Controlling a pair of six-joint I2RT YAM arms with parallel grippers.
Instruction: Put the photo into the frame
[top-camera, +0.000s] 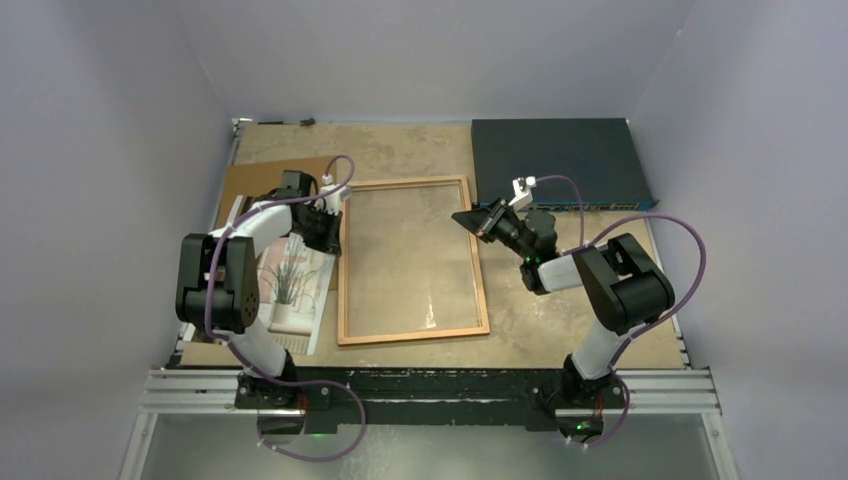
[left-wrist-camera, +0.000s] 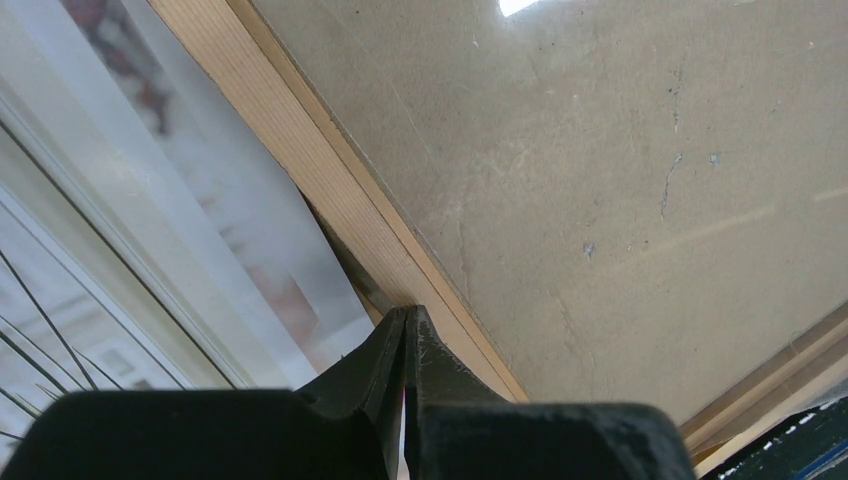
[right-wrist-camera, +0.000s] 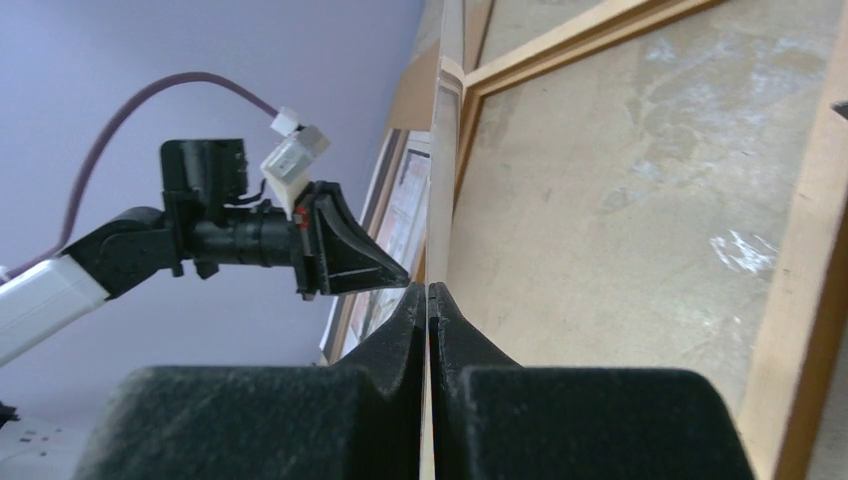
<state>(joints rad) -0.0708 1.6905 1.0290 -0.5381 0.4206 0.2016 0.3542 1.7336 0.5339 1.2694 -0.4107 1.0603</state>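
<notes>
Well, both my grippers are pinched fully shut, with nothing visibly between the fingers. My left gripper points its tips at the left rail of the thin orange-brown wooden picture frame with a glass pane. The rectangular paper photo of a spindly plant by a curtained window lies just beside that rail, toward the tan table's left edge. My right gripper sits at the frame's right rail.

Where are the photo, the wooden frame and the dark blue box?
photo (top-camera: 295, 290), overhead view, on the printed plant.
wooden frame (top-camera: 415, 335), overhead view, on its near rail.
dark blue box (top-camera: 560, 160), overhead view, on its top face.
</notes>
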